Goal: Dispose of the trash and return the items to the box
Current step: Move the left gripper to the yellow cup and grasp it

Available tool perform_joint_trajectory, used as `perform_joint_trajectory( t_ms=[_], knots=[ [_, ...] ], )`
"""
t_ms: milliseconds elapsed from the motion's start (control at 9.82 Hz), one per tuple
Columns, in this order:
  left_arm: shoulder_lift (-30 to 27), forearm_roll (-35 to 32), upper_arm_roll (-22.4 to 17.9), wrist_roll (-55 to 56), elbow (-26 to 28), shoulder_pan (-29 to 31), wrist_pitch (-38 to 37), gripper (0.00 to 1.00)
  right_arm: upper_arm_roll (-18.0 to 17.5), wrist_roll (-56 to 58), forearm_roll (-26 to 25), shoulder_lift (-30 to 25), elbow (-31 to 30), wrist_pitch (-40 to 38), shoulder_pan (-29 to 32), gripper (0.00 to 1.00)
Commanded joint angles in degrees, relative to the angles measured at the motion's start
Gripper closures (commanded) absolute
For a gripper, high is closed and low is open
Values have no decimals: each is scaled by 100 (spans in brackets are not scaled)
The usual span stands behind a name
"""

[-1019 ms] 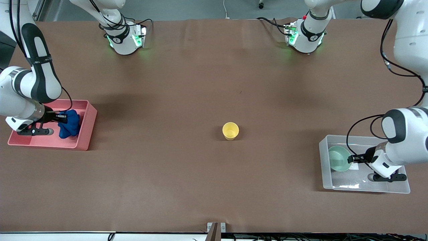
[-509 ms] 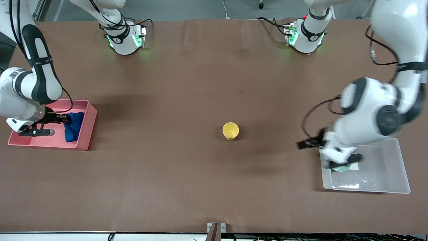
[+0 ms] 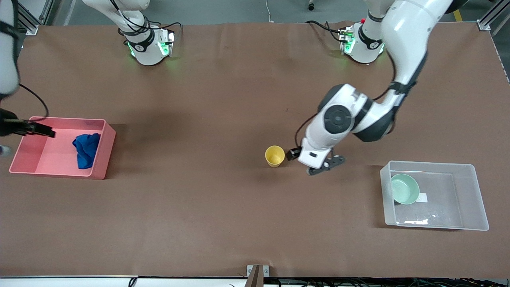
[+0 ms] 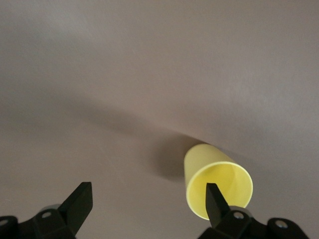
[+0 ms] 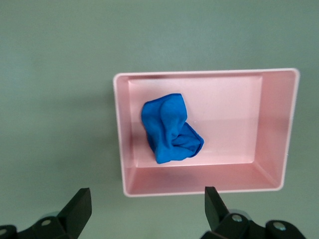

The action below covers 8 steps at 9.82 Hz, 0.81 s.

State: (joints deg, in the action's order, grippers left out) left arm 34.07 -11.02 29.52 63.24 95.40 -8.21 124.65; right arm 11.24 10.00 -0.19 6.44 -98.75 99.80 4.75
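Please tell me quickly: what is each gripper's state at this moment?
Left gripper: jaws open, empty, beside the small yellow plastic cup.
Right gripper: jaws open, empty, above the pink rectangular bin.

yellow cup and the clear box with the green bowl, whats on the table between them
Only bare brown table lies between the yellow cup and the clear box. The left pincer hangs open beside the cup, above that stretch, as the front view shows.

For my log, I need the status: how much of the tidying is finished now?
Done: blue wad lies in the pink bin; green bowl sits in the clear box. In hand: open left gripper is beside the yellow cup. Left: cup into the box. Open right gripper hangs above the pink bin.
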Motion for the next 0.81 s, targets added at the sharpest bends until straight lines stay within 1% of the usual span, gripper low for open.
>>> perform_joint_trajectory(
  t_ms=[0,102,204,306,407,509,611,713],
  knots=[
    [275,-111,-34,451,93,-215,243,7,-330,-663,230,-738,-23,-519,86,0],
    [450,-111,-34,574,102,-251,548,16,-594,-849,230,-880,222,-845,192,0],
    [608,-120,-43,749,93,-330,812,28,-631,-1260,221,-855,755,-1318,123,0],
    [714,-111,-69,820,75,-365,1024,36,-640,-1351,160,-820,1404,-1879,18,0],
    [828,-111,-69,830,67,-374,1226,46,-649,-1317,134,-672,1654,-2102,-70,0],
    [890,-111,-69,865,75,-374,1297,59,-640,-1264,81,-662,1665,-2113,-106,0],
    [891,-111,-69,909,67,-374,1298,81,-640,-1264,89,-688,1387,-2079,-89,0],
    [891,-103,-69,926,40,-374,1298,100,-640,-1255,98,-705,1219,-1913,-97,0]
  ],
)
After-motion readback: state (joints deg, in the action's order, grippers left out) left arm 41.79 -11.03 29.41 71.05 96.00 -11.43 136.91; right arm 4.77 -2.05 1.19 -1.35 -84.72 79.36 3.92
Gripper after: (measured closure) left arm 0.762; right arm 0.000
